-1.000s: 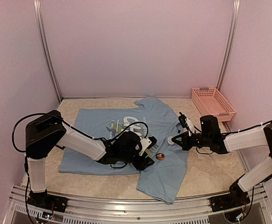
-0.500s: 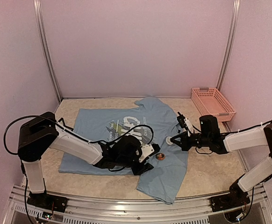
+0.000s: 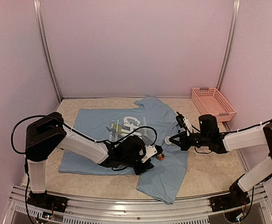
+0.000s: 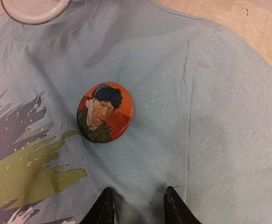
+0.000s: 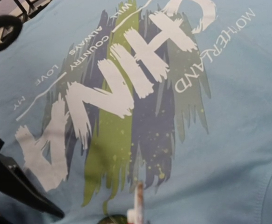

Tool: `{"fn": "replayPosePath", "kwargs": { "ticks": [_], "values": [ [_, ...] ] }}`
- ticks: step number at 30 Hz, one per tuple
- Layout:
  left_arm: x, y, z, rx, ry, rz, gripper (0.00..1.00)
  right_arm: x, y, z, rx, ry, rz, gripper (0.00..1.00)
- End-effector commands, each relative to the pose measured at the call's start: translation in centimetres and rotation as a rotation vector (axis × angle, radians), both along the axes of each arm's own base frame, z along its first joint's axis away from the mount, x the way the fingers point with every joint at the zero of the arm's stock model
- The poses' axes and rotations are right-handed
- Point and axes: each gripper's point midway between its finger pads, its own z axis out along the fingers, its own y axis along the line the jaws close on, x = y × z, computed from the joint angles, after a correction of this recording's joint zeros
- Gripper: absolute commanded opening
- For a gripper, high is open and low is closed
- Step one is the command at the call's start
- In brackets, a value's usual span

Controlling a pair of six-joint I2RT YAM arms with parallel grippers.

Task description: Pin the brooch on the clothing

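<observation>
We take the step in hand to be closing on the brooch (image 4: 104,112), which lies face up on the shirt (image 4: 211,93), near the collar and just beside the grey-green streaks of the print. Our left gripper (image 4: 138,211) sits low over the cloth just short of it, jaws apart with nothing between them. To do this well we should slide forward level, so that the tips meet the rim on both sides and do not bunch cloth under it; a pinched fold would likely drag the shirt along. Our right gripper (image 3: 174,138) hovers at the collar by a white disc (image 4: 33,8); whether its jaws are closed on anything we cannot tell. The brooch is a round button showing a man in a dark blue fur cap and green coat, ear bandaged, on orange-red. We cannot see whether its pin is through the cloth
</observation>
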Motion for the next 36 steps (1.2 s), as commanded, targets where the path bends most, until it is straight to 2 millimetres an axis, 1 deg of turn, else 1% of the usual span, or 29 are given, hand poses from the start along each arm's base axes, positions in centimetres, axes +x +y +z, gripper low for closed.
{"fn": "replayPosePath", "kwargs": {
  "ticks": [1,2,5,6,7,9,12,17,20,22,25,26,27,28,29,30,32,36],
  "values": [
    [-0.5,0.4,-1.4,0.03,0.052,-0.017,0.34,-0.1,0.7,0.4,0.021,-0.015,0.026,0.0],
    [-0.7,0.4,-1.4,0.026,0.057,-0.023,0.31,-0.1,0.8,0.3,0.022,-0.011,0.028,0.0],
    [-1.2,0.4,-1.5,0.011,0.073,-0.044,0.12,-0.1,1.0,0.2,0.029,0.0,0.034,0.0],
    [-1.2,0.4,-1.6,0.009,0.08,-0.048,0.03,-0.2,1.1,0.2,0.034,0.004,0.039,0.0],
    [-1.3,0.4,-1.7,0.005,0.087,-0.05,0.0,-0.2,1.2,0.2,0.037,0.007,0.042,0.0],
    [-1.3,0.3,-1.8,-0.007,0.107,-0.05,0.0,-0.2,1.2,-0.1,0.034,0.015,0.045,0.0],
    [-1.2,0.0,-0.8,-0.06,0.118,-0.046,0.0,-0.3,1.0,-0.5,0.021,0.022,0.043,0.0],
    [-0.5,-0.1,2.5,-0.194,0.105,-0.019,0.0,-0.6,1.0,-1.2,0.014,0.043,0.042,0.0],
    [-0.1,0.0,3.8,-0.226,0.107,-0.007,0.0,-0.8,1.2,-1.5,0.017,0.056,0.049,0.0],
    [0.2,0.4,4.0,-0.219,0.093,0.01,0.0,-0.8,1.2,-1.7,0.015,0.059,0.049,0.0],
    [1.0,1.1,3.5,-0.178,0.059,0.055,0.0,-0.7,1.3,-1.6,0.018,0.056,0.05,0.0],
    [1.1,1.3,3.2,-0.163,0.055,0.062,0.02,-0.7,1.3,-1.6,0.019,0.057,0.05,0.0],
    [1.0,1.4,2.9,-0.152,0.057,0.06,0.09,-0.7,1.4,-1.6,0.021,0.056,0.052,0.0],
    [0.9,1.4,2.6,-0.141,0.06,0.059,0.2,-0.7,1.4,-1.5,0.023,0.056,0.052,0.0],
    [0.8,1.5,2.3,-0.132,0.062,0.057,0.28,-0.8,1.5,-1.5,0.024,0.055,0.055,0.0],
    [0.7,1.6,1.9,-0.119,0.063,0.055,0.32,-0.8,1.5,-1.5,0.025,0.055,0.056,0.0],
    [0.4,1.6,1.3,-0.1,0.061,0.047,0.38,-0.8,1.6,-1.5,0.026,0.054,0.059,0.0],
    [-0.5,1.2,0.6,-0.087,0.086,0.009,0.46,-1.0,1.7,-1.6,0.021,0.046,0.068,0.0]
  ]
}}
